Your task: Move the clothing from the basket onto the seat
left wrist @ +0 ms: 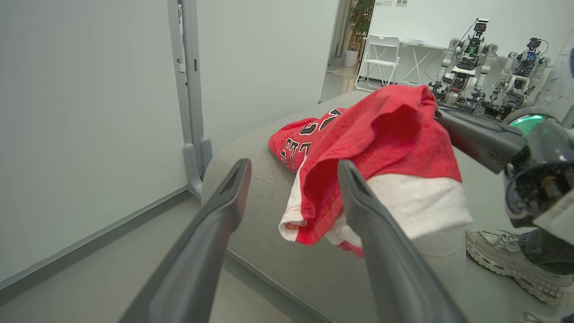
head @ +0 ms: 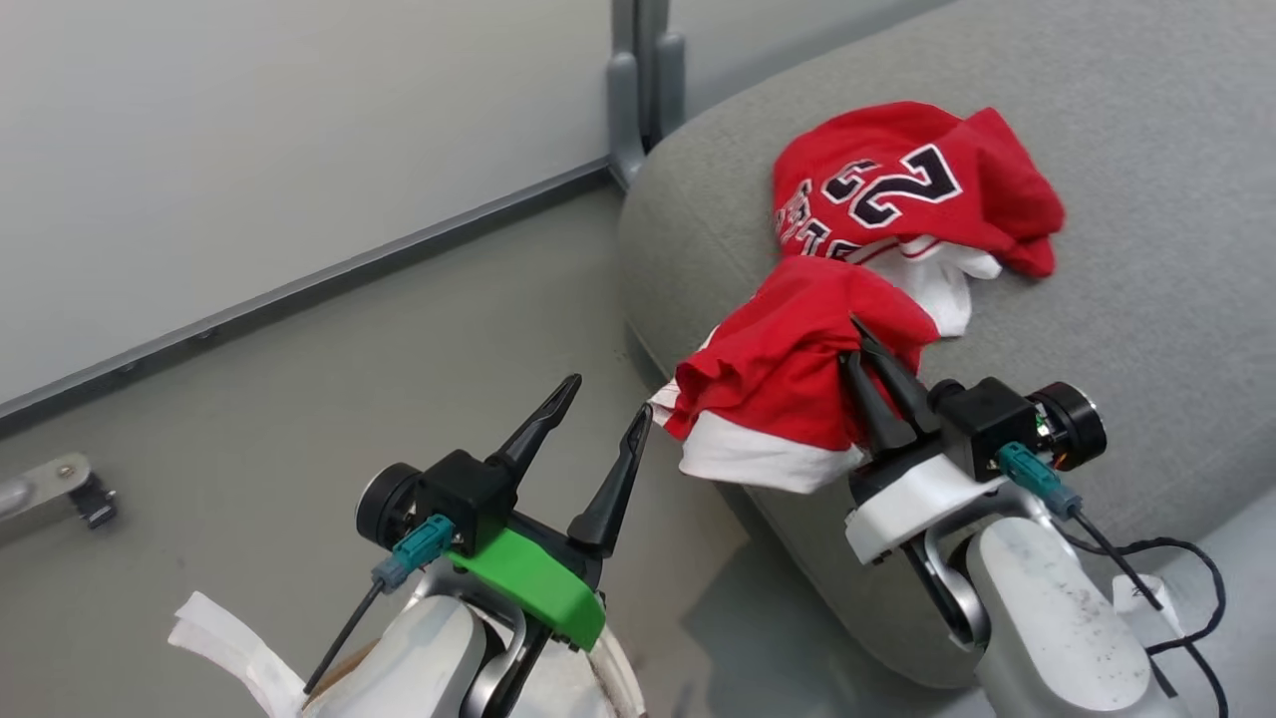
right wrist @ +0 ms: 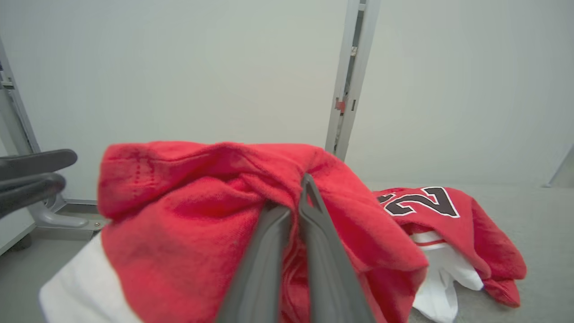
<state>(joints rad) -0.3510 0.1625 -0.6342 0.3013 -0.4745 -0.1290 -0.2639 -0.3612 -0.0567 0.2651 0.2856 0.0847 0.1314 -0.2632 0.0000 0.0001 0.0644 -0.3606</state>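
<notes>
The large grey woven-fabric couch seat [head: 1146, 249] carries one crumpled red numbered jersey [head: 897, 179], and a second red, white-lined jersey [head: 788, 369] hangs over its near edge, pinched in the closed right hand [head: 855, 344] with the cushion straight ahead, while the left hand [head: 608, 397] gapes empty beside it over the floor [head: 299, 399].

Basket [head: 622, 676] mostly below the bottom edge; numbered jersey [head: 902, 184] lettering partly inside folds.

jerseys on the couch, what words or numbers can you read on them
"2", then a second digit too creased to read: on the lettered jersey lying on the seat.
Block letters beside the numerals: folded, unreadable.
Plain red jersey at the seat's edge: no text visible.
</notes>
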